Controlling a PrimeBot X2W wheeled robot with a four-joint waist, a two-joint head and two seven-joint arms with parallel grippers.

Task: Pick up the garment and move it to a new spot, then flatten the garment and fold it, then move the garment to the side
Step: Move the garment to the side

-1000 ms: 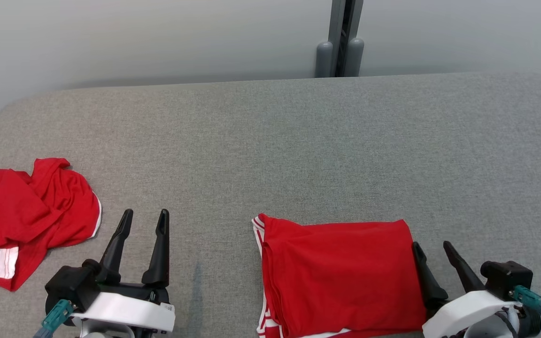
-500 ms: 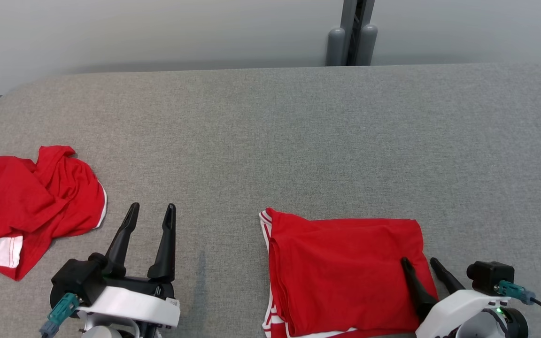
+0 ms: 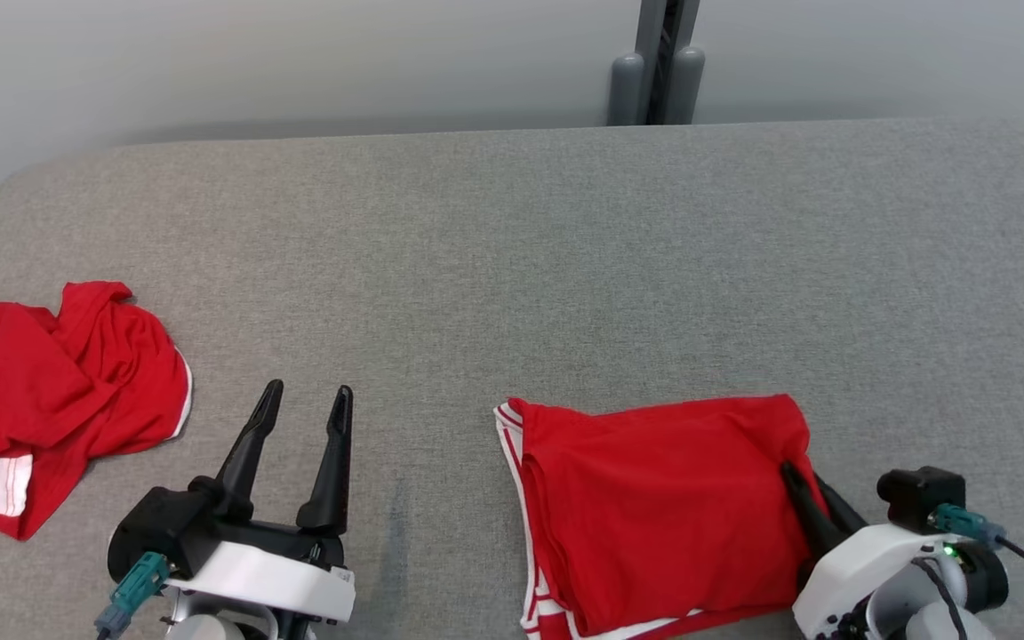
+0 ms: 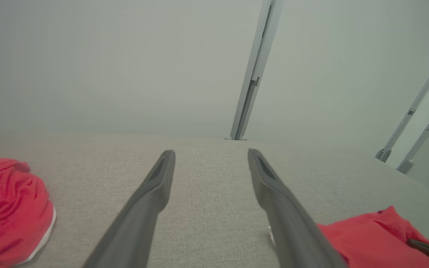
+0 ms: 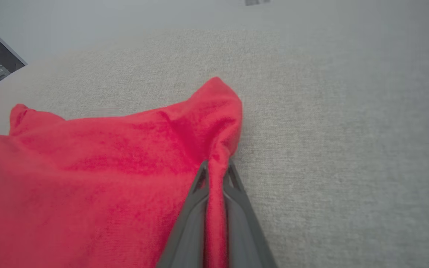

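Logging the state from the remote station. Right claw (image 3: 801, 476) is clamped on the folded garment (image 3: 663, 507). In the right wrist view both dark fingers (image 5: 184, 223) are pressed nearly together with a ridge of red cloth pinched between them. Just past the tips the cloth bunches up into a peak. I read the grip as sitting on the right edge of the folded garment, close to its far right corner.

The folded garment itself lies on the gray table (image 3: 565, 249) as a rough rectangle of several layers. White stripes show along its left edge and along its near edge. Its far edge slopes upward toward the gripped corner; the rest looks flat, with shallow creases.

Left claw (image 3: 308, 391) sits to the left of the folded garment and well apart from it. Its fingers are spread wide, and the left wrist view shows bare table fabric between them. The fingertips do not touch the table.

A second, crumpled garment (image 3: 50, 391) lies far to the left of the folded garment, beyond the left claw. It is red with a white band at its near end, heaped in loose folds.

A gray post (image 3: 654, 62) stands against the pale wall beyond the folded garment, past the table's far edge.
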